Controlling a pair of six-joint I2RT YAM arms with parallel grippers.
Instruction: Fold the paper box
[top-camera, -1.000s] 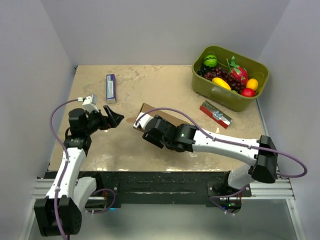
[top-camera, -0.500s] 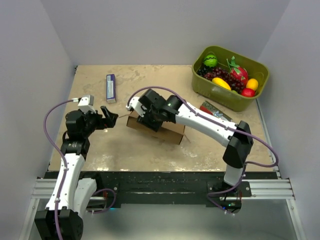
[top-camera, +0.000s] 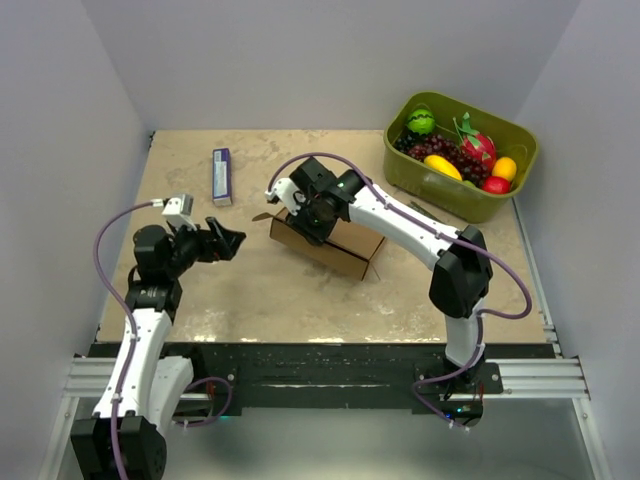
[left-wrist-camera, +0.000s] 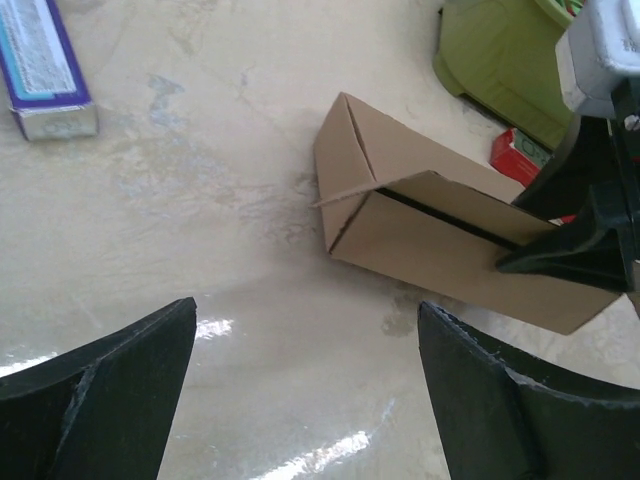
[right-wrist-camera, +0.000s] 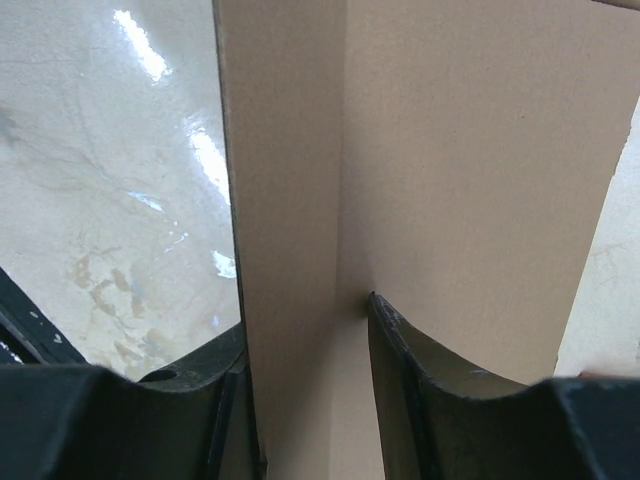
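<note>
The paper box (top-camera: 345, 248) is brown cardboard and lies mid-table as a shallow folded shape. Its left end flap (left-wrist-camera: 345, 160) stands partly ajar. My right gripper (top-camera: 306, 214) reaches down onto the box's near long side. In the right wrist view a cardboard panel (right-wrist-camera: 450, 150) fills the space between its fingers. One finger is behind the panel's edge and the other is against its face, so the right gripper (right-wrist-camera: 305, 340) is shut on the box. My left gripper (top-camera: 229, 241) hovers open, left of the box and apart from it. The box lies in front of the left gripper (left-wrist-camera: 305, 400).
An olive-green bin (top-camera: 440, 192) full of fruit stands at the back right. A purple carton (top-camera: 221, 175) lies at the back left. A red packet (left-wrist-camera: 515, 155) lies behind the box, mostly hidden under the right arm.
My right arm has swung over the box to its near long side, and its jaws have narrowed onto the cardboard. The box has shifted slightly right. The left arm has barely moved.
</note>
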